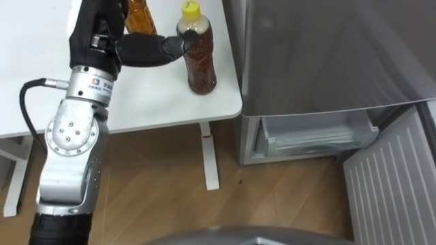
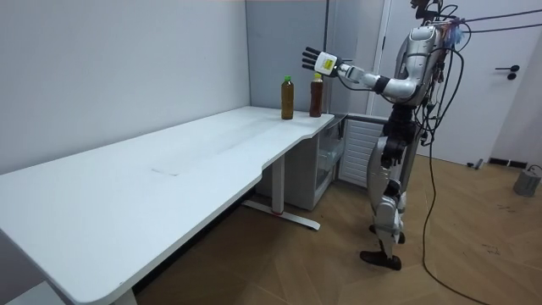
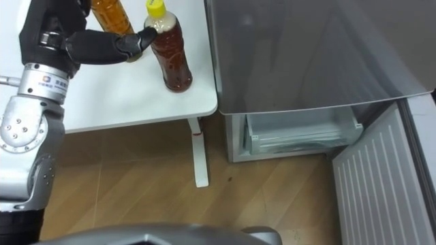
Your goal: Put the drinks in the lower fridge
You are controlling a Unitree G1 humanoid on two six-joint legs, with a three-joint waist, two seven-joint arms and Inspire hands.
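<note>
We are reaching: left hand [image 1: 97, 33] spread wide, thumb seemingly touching the bottle [image 1: 201, 64]. Next we must close round it, then carry it to the fridge [image 1: 327, 61].

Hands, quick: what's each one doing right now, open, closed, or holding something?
Left hand: open, thumb by the neck of the yellow-capped bottle, holding nothing.
Right hand: cannot be told.

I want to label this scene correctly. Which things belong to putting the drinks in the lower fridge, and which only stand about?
For the job:
yellow-capped bottle
amber bottle beside it
lower fridge compartment, its door open
left hand, open, reaching to the bottles

Only standing about:
white table under the bottles
small grey container on the floor
</note>
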